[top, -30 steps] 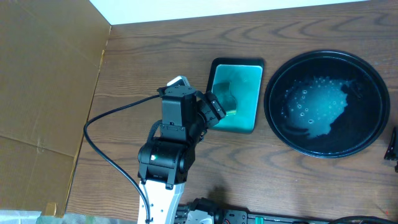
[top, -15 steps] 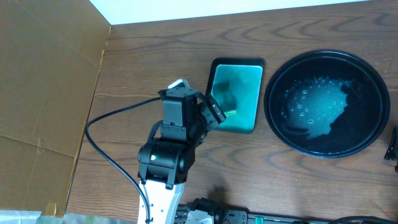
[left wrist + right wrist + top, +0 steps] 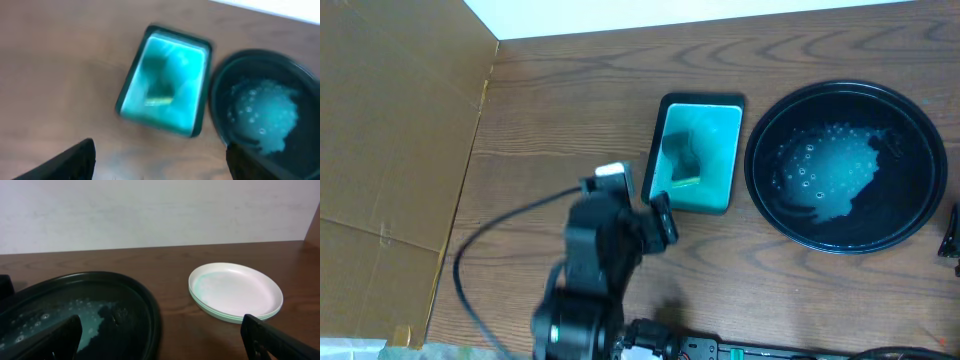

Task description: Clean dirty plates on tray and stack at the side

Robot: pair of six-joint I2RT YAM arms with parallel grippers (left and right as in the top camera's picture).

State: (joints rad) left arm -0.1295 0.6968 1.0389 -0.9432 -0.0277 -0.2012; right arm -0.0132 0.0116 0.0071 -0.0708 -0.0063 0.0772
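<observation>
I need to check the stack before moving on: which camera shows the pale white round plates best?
The right wrist view. The pale white round plates lie stacked there, whole and sharp, beside but apart from the large round black tray. The overhead and left wrist views show the tray but none of the plates.

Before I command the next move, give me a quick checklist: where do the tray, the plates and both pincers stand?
1. The tray holds no plates, only foamy water: ok.
2. The plates sit stacked on the table beside the tray: ok.
3. The left pincer is open and empty: ok.
4. The right pincer is open and empty: ok.
5. Number of plates in the stack: cannot tell.
</observation>
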